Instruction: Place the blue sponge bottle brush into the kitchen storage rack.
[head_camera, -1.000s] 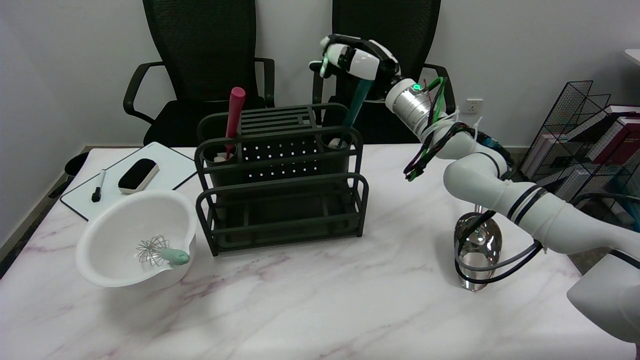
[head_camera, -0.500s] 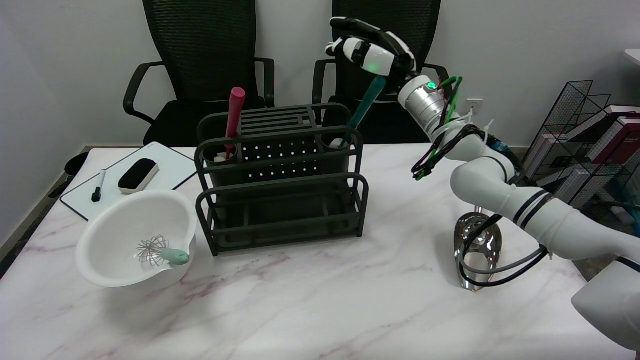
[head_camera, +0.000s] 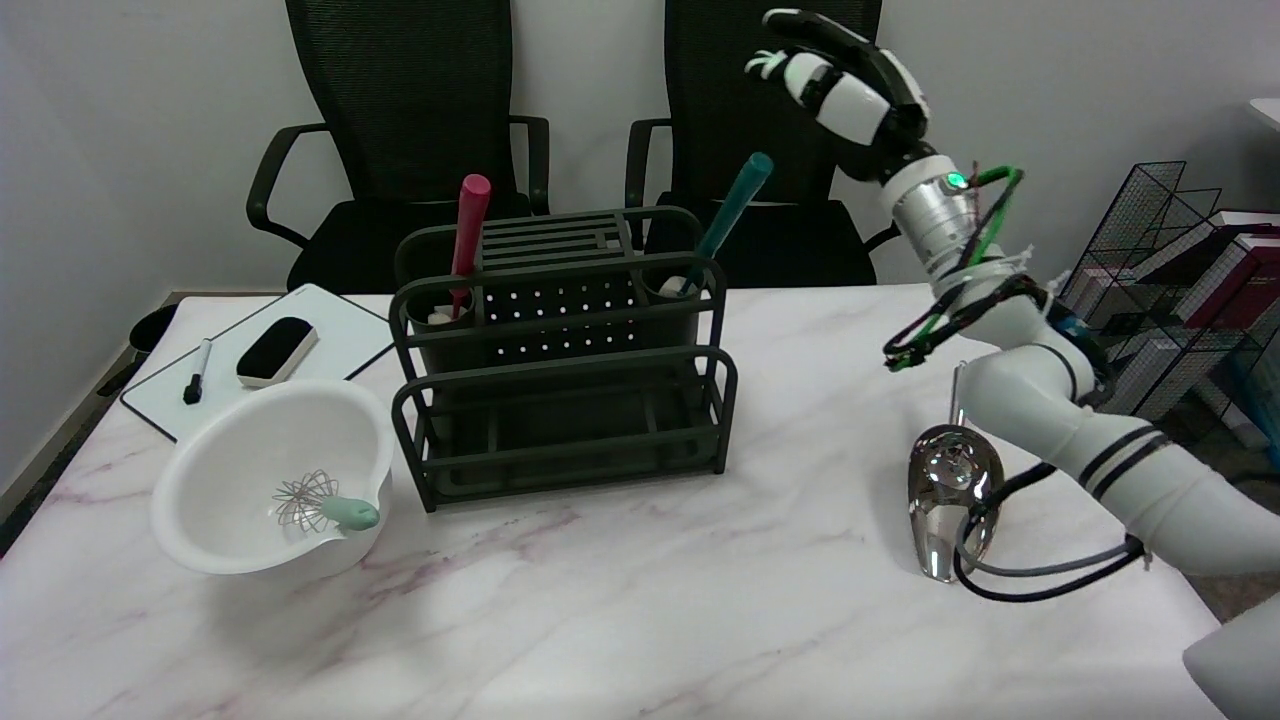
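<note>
- At upper right of the frame, the robot's right hand (head_camera: 845, 85) hangs in the air with its fingers spread, holding nothing, well apart from the rack.
- Centre frame, the blue bottle brush (head_camera: 722, 222) stands in the right-hand cup at the back of the dark storage rack (head_camera: 565, 355); its teal handle leans up and to the right, its pale sponge end down in the cup.
- A red-handled brush (head_camera: 466, 232) stands in the matching cup at the rack's left end.
- Lower left, a white bowl (head_camera: 268, 480) holds a small whisk (head_camera: 325, 505); behind it lies a whiteboard (head_camera: 290, 345) with an eraser (head_camera: 276, 350) and a marker (head_camera: 195, 372).
- Lower right, a shiny metal scoop (head_camera: 950, 495) rests on the marble table (head_camera: 640, 600), close under the arm's dangling cables.
- By the look of it the placing is done, and the risks lie in the retreat: a low sweep of the hand could clip the leaning handle and tip the brush out, and the slack cables could drag the scoop.
</note>
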